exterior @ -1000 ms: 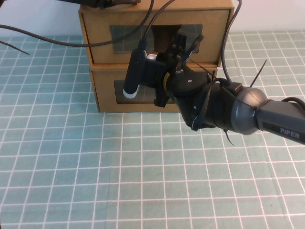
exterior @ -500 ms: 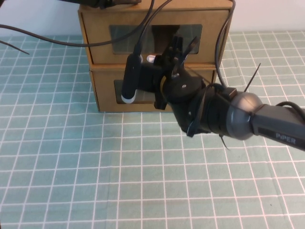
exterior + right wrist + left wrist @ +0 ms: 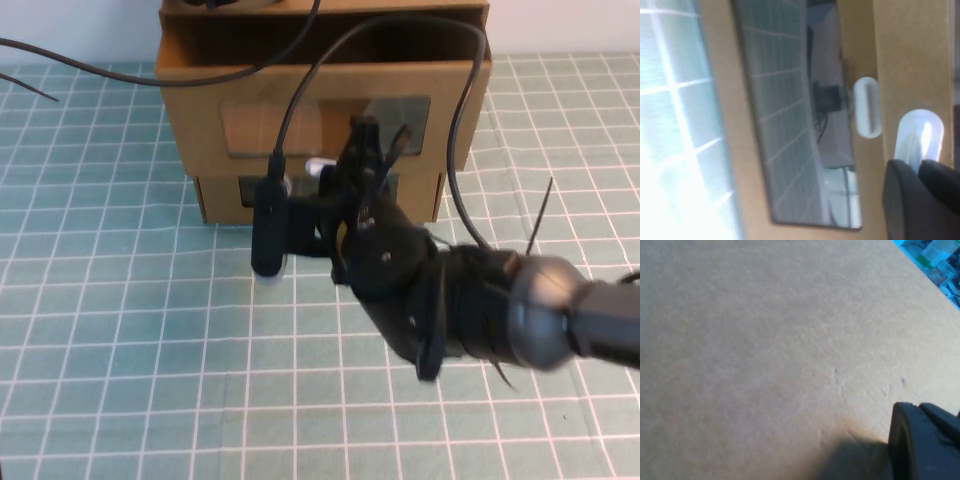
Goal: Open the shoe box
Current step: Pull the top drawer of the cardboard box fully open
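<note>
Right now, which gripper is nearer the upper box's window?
Right. The right gripper is closed on the white handle beside the window; the left gripper sits over the upper box top, farther back.

shoe box (image 3: 300,125) | brown card, see-through window in front | sat on top of a second box (image 3: 215,198) | front stuck out forward, partly open, dark gap behind it

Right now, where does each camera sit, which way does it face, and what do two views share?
High view: raised on the robot's side, angled down at the stacked shoe boxes; right arm shows.
Left wrist view: wrist-mounted, close to plain cardboard; left tool shows.
Right wrist view: on the right arm, facing a box window; right tool shut on white handle.
Shared: high and right wrist views both show that handle.
</note>
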Action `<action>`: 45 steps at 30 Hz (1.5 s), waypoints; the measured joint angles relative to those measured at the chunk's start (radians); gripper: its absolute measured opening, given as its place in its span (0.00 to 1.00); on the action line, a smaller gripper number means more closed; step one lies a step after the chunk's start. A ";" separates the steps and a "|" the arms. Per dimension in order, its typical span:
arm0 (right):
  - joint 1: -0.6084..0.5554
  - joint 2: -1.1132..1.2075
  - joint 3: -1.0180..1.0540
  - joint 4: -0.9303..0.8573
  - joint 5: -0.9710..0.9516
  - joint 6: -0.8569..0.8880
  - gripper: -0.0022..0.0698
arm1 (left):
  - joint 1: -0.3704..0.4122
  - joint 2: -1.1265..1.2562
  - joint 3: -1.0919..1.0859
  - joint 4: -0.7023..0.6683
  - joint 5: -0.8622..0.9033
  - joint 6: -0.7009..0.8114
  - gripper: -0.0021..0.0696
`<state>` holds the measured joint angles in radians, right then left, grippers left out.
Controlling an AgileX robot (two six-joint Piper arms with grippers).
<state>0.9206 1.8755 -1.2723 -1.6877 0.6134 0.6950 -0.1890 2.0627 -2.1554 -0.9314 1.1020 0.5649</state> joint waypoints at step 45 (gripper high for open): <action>0.221 -0.410 0.279 0.540 -0.178 0.117 0.39 | -0.002 -0.102 0.018 0.057 0.001 -0.015 0.02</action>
<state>1.1412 1.4654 -0.9936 -1.1478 0.4356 0.8125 -0.1908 1.9611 -2.1377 -0.8747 1.1027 0.5496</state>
